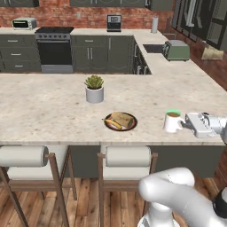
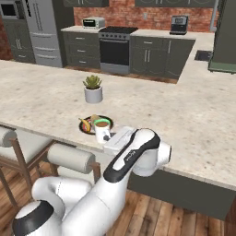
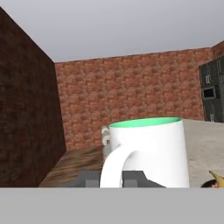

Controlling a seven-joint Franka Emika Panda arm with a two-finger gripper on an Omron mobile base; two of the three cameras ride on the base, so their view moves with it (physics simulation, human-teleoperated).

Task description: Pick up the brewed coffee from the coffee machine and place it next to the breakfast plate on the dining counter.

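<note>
Hand [image 1: 185, 124] clenched on the mug [image 1: 172, 121] handle, mid-right of the left base view; in the hand view the handle sits right between the finger tips. Mug upright, coffee inside, above bench [image 1: 44, 111] level near the front edge. Plate [image 1: 120, 121] is near, to frame-left of the mug, clear gap between them. Machine [image 1: 114, 22] is far back at top centre, so pickup looks done, carry not yet. Left: carry mug closer to plate, set it down, release, back off.

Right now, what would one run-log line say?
gripper: shut on mug handle | mug: upright above counter, right of plate | phase: carrying
</note>
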